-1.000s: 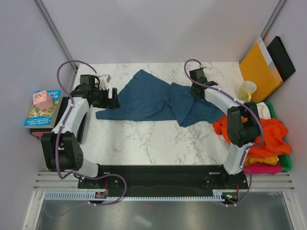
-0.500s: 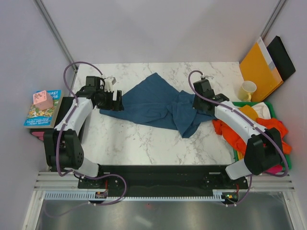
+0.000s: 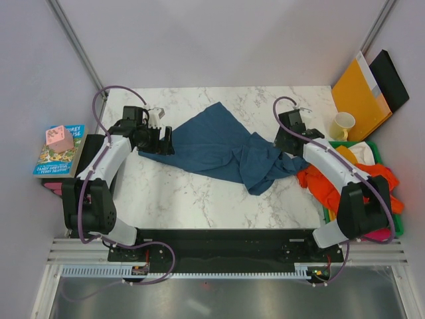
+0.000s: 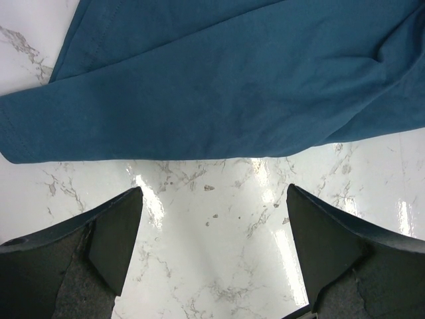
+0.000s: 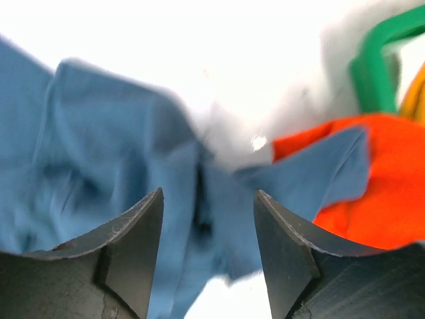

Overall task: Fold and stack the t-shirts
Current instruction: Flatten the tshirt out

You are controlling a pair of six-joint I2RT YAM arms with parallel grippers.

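A dark teal-blue t-shirt (image 3: 216, 143) lies rumpled across the middle of the marble table; its right end overlaps the orange t-shirts (image 3: 325, 189) that spill from the green bin (image 3: 396, 222). My left gripper (image 3: 166, 141) is open at the shirt's left edge. In the left wrist view it (image 4: 214, 193) hangs over bare marble, with the shirt's hem (image 4: 199, 113) just beyond the fingertips. My right gripper (image 3: 284, 143) hovers open above the shirt's right end. The right wrist view shows it (image 5: 208, 193) with blue cloth (image 5: 119, 166) below the jaws and orange cloth (image 5: 372, 199) to the right.
A cream mug (image 3: 343, 124) stands at the table's back right corner. Behind it an orange envelope (image 3: 362, 93) and a black folder (image 3: 392, 80) lean on the wall. Left of the table lies a book (image 3: 56, 156) with a pink object (image 3: 58, 138) on it.
My right gripper opened and let go of the blue shirt, then drew back to the right. The shirt's right end settled onto the table. My left gripper edged right toward the hem.
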